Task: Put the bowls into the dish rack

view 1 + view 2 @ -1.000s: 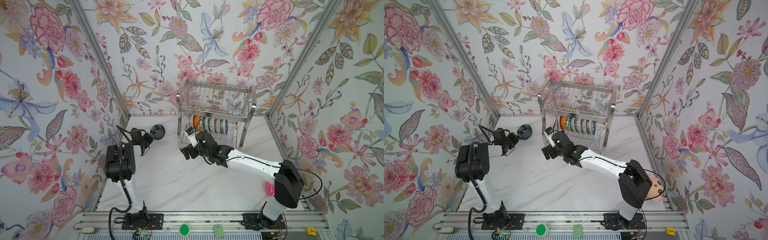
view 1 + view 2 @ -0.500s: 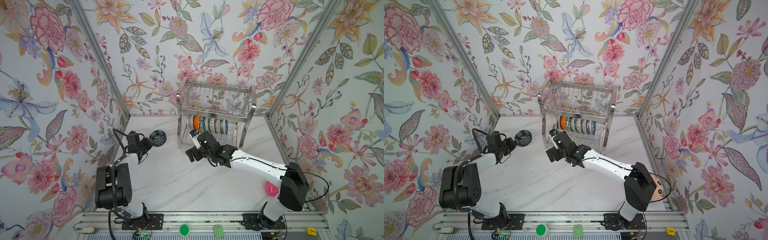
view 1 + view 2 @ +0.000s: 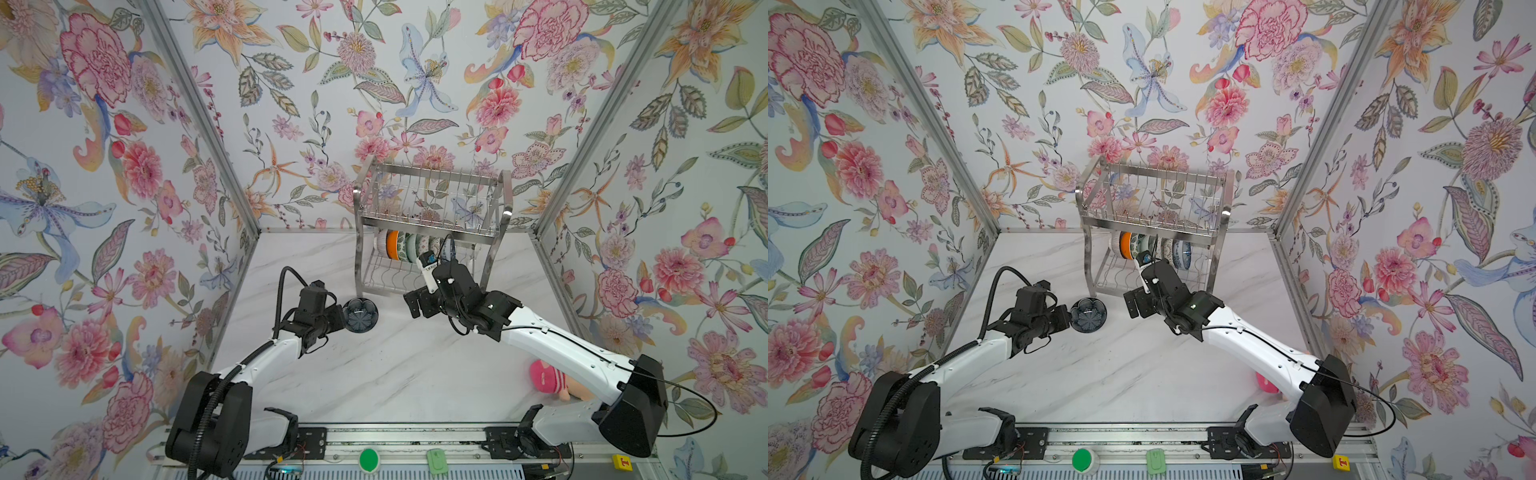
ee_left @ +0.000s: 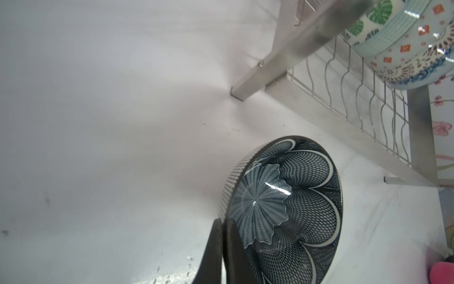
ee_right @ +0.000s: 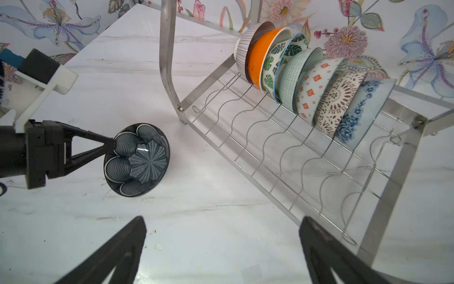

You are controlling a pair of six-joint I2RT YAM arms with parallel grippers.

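Just off the front-left leg of the dish rack (image 5: 168, 61), above the desk (image 3: 395, 374), pinching the dark navy bowl (image 5: 137, 159) by its rim with the left gripper (image 5: 111, 143), closed thin across the wall, one finger inside and one outside. Holding it tilted up on edge, hollow side turned away from the rack; lifted clear or grazing the marble, impossible to tell. Hanging close by with the right gripper (image 5: 223, 221), spread wide and empty, looking onto the lower shelf (image 5: 282, 152). Standing on edge in that shelf's back slots: seven bowls (image 5: 307, 81), packed side by side, seemingly leaving room past the blue floral bowl (image 5: 361, 110). Reading the navy bowl as glazed ceramic: stiff, weighty for a rim pinch, slick, likely to swing or slip, quick to chip against steel. Favouring a deep bite across the rim, and easing it edge-first between free wires. Lying well apart near the right arm's base: pink plush toy (image 3: 544, 376).
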